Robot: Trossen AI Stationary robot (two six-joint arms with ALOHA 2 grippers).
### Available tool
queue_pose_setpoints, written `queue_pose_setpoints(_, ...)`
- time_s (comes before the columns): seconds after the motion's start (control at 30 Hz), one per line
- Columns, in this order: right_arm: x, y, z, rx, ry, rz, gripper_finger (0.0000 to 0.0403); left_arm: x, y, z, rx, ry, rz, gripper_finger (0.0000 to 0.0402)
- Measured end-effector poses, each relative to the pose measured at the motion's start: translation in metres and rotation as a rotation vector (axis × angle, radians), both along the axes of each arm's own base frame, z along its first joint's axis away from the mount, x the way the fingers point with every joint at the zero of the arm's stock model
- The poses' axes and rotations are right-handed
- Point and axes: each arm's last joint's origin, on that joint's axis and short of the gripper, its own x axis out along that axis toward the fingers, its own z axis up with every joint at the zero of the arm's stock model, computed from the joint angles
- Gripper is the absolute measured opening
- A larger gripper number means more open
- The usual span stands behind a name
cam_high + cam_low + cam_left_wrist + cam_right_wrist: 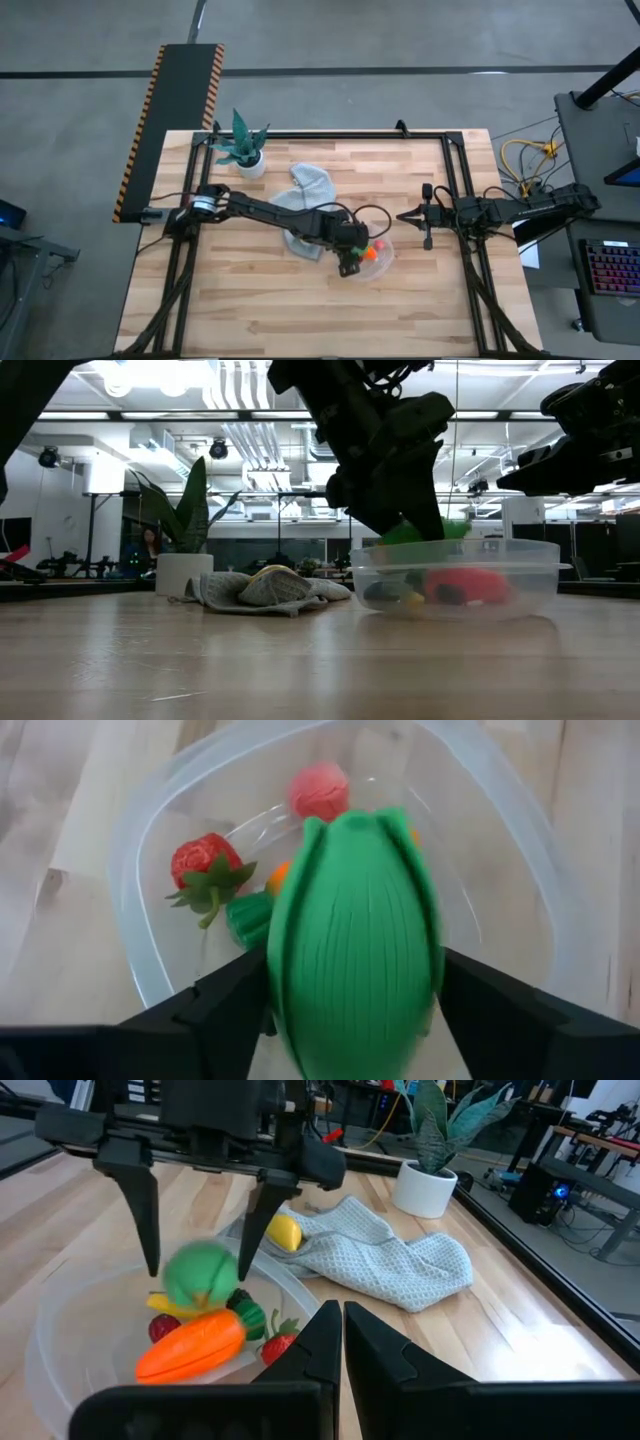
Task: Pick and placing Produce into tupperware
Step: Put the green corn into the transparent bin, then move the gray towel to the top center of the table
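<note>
Left pincer [195, 1240] over the tupperware [60, 1342], fingers spread — a green piece [203, 1275] between them, apparently loose. Below, inside the container: one carrot [192, 1347], two strawberries [205, 867], one yellow sliver [172, 1304]. Beyond it, one lemon [284, 1232] on a grey cloth [400, 1260]. Right pincer [340, 1315] closed, empty — beside the container.

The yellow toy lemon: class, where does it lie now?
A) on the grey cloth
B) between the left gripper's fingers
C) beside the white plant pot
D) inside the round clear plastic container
A: in the right wrist view the yellow toy lemon rests on the grey cloth, outside the round clear plastic container, while the left gripper has the round green toy piece between its fingers.
</note>
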Motion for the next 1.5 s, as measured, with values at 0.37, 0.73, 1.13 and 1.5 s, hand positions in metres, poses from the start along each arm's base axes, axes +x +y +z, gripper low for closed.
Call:
queue_pose_setpoints(0.37,0.0,0.0,0.0,0.0,0.0,0.0,0.0009,0.0,0.0,0.001,0.014,-0.004,-0.021,0.0301)
queue_pose_setpoints(0.73,0.0,0.0,0.0,0.0,-0.001,0.0,0.0009,-0.018,0.004,0.056,0.129,-0.124,0.04,0.0301)
queue_pose_setpoints(1.13,0.0,0.0,0.002,0.003,-0.018,0.001,0.0009,-0.122,-0.012,0.169,0.472,-0.345,0.151,0.0301)
queue_pose_setpoints(1.5,0.004,-0.001,0.036,0.001,-0.135,-0.056,0.0032,-0.251,-0.013,0.136,0.547,-0.576,0.352,0.0301)
